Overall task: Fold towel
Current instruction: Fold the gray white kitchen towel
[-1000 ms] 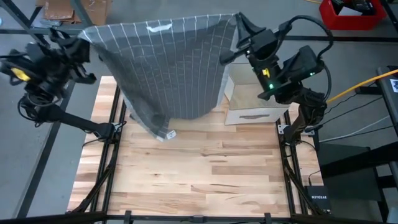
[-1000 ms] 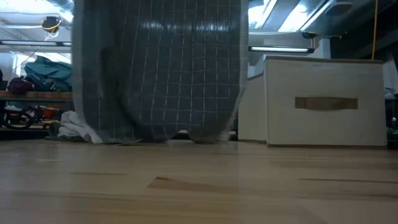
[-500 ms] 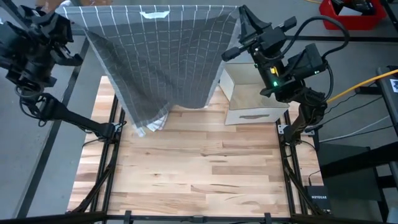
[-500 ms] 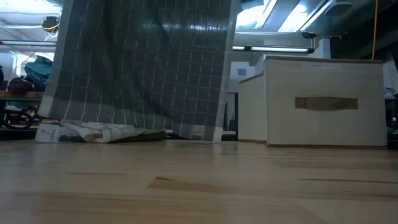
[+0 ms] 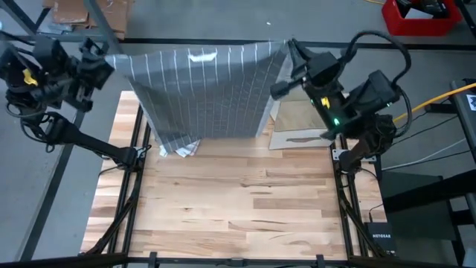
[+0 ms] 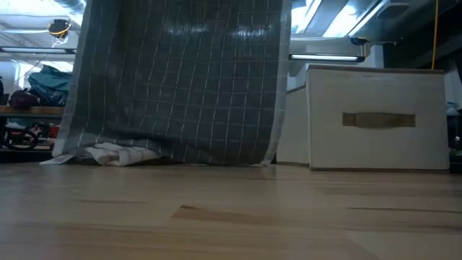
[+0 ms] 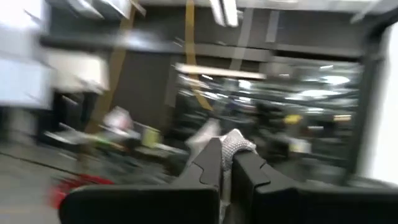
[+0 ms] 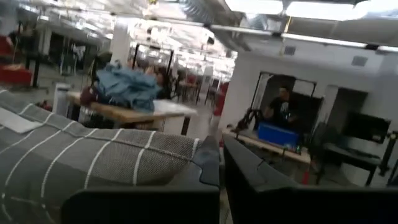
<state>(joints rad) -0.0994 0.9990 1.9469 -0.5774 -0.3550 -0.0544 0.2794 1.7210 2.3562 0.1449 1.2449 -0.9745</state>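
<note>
Wooden table (image 5: 245,208) bare near the front. Grey checked towel (image 5: 204,93) hung as a curtain at the far edge, hem dragging. Left claw (image 5: 104,63) and right claw (image 5: 286,56) pinched shut on top corners, probably to spread it flat. White box (image 5: 301,126) on right.

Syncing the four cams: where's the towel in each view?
High view: towel hangs across the table's far edge, stretched between both grippers.
Low view: towel fills the upper left, its lower edge bunched on the table.
Left wrist view: a pinched corner shows above the gripper.
Right wrist view: towel spreads from the gripper.
Shared landmark: white box, in high and low views only.
</note>
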